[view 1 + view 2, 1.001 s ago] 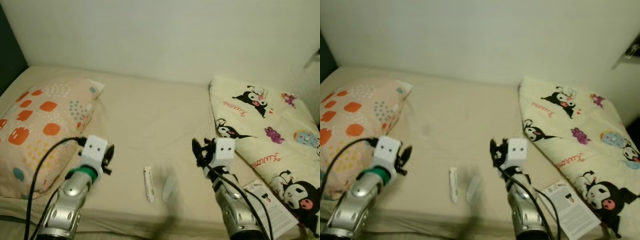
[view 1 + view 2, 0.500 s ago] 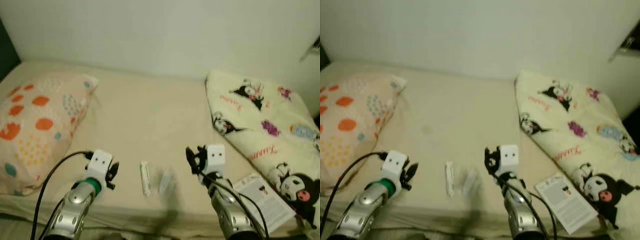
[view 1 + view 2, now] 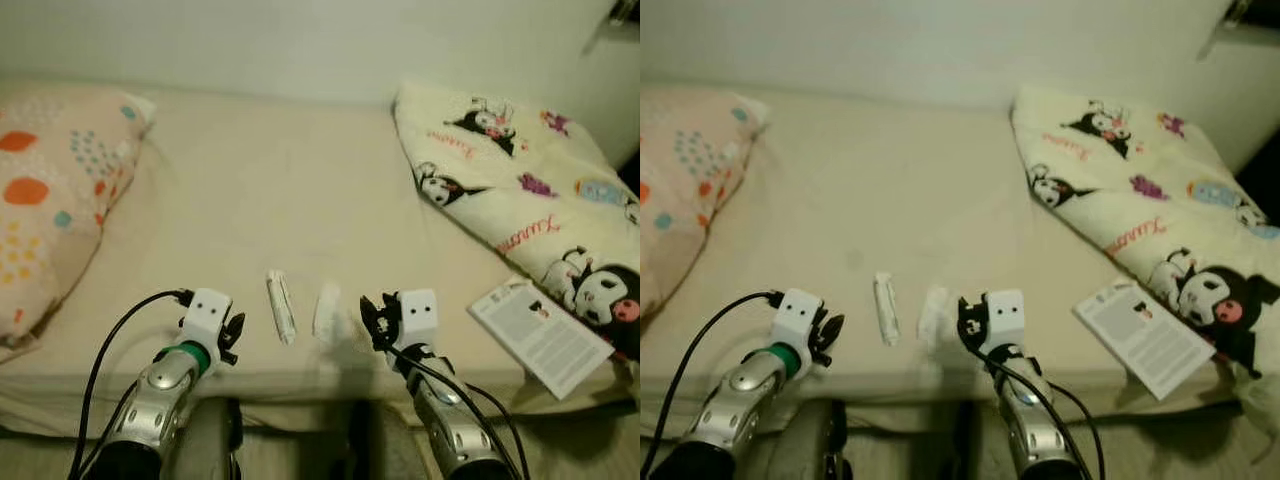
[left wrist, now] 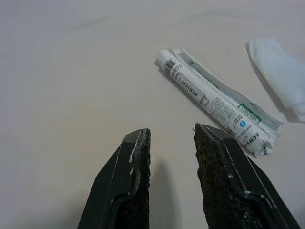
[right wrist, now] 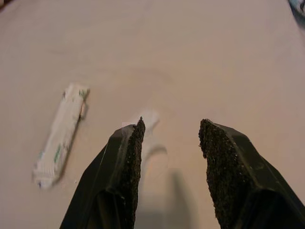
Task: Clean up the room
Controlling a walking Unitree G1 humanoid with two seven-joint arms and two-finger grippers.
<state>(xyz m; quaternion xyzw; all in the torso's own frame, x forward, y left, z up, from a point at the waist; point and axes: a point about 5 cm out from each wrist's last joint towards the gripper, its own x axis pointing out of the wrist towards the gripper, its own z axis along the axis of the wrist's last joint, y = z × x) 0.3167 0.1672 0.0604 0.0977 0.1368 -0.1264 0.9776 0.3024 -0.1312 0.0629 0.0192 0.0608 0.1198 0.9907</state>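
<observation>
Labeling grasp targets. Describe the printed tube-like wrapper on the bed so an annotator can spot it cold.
On the beige bed, look near the front edge, between the left tool and right tool. Two small white items lie there side by side. The wrapper is the one nearer the left tool: long, narrow, rolled, with printed text, unlike the plain crumpled tissue beside it.

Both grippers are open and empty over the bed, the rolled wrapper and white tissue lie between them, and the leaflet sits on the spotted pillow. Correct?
Not quite. The leaflet lies flat on the sheet by the cartoon-print blanket, on the robot's right, not on the spotted pillow; the left eye view shows this. The rest holds: left gripper and right gripper open and empty, rolled wrapper and white tissue between them.
</observation>
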